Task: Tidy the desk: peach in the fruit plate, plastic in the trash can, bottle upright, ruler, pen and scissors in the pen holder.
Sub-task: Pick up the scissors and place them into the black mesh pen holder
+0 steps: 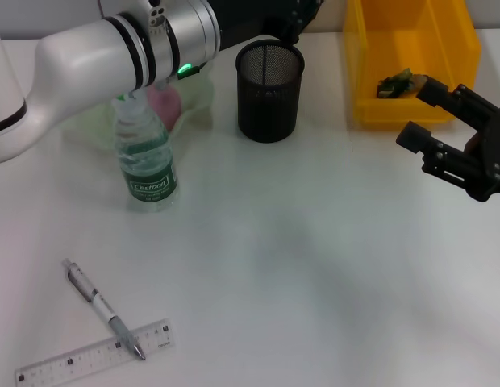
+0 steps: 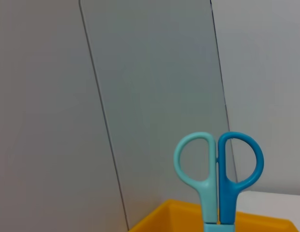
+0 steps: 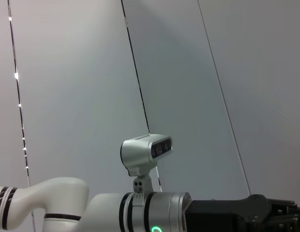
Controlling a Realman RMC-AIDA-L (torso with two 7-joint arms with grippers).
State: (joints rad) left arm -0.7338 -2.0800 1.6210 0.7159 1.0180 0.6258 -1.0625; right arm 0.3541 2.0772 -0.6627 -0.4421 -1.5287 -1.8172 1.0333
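My left arm point(image 1: 153, 40) reaches across the back of the desk, its black end just behind the black mesh pen holder point(image 1: 269, 90). In the left wrist view the two-tone blue scissors point(image 2: 217, 174) stand handles-up in the air, held by my left gripper with the yellow trash can point(image 2: 179, 217) beyond them. The clear bottle point(image 1: 145, 157) stands upright. Behind it, the pink peach point(image 1: 165, 101) lies in the pale green fruit plate point(image 1: 197, 93). Pen point(image 1: 102, 306) and ruler point(image 1: 93, 355) lie at the front left, the pen's tip over the ruler. A plastic scrap point(image 1: 397, 83) lies in the trash can point(image 1: 371, 81).
My right gripper point(image 1: 423, 117) hovers open at the right edge, just in front of the trash can. The white desk stretches between the pen holder and the pen at the front.
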